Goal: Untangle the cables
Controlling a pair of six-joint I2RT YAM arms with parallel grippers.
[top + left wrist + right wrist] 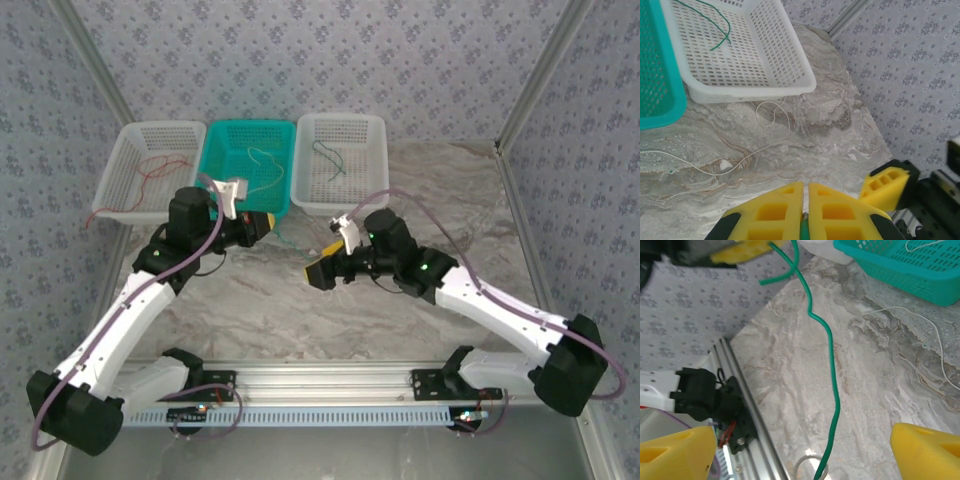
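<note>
1. The left gripper [805, 187] is clenched. Its yellow fingers [770, 210] meet along a hairline seam, and a green cable [832, 370] is pinched there. In the left wrist view the cable shows as a green sliver low in the seam.
2. From that grip the green cable hangs down in a wavy line over the marble table [790, 365]. A short free end curls off sideways just beside the fingers.
3. The right gripper [801, 440] is released and holds nothing, its two yellow fingers [675, 452] standing wide apart. The green cable runs down between them and touches neither finger.
4. From overhead, the two grippers are near each other in front of the baskets. The left gripper sits just at the near rim of the teal basket [250, 126], and the right gripper is a little nearer the arm bases.
5. A pale cable [747, 159] lies loose on the table. It curls into a small loop just in front of the right white basket [755, 90] and trails away to the left.
6. A second pale cable [265, 160] lies inside the teal basket.
7. A second green cable [725, 27] lies inside the right white basket.
8. A red cable [155, 168] lies in the left white basket [160, 126], with one end draped over its left rim.
</note>
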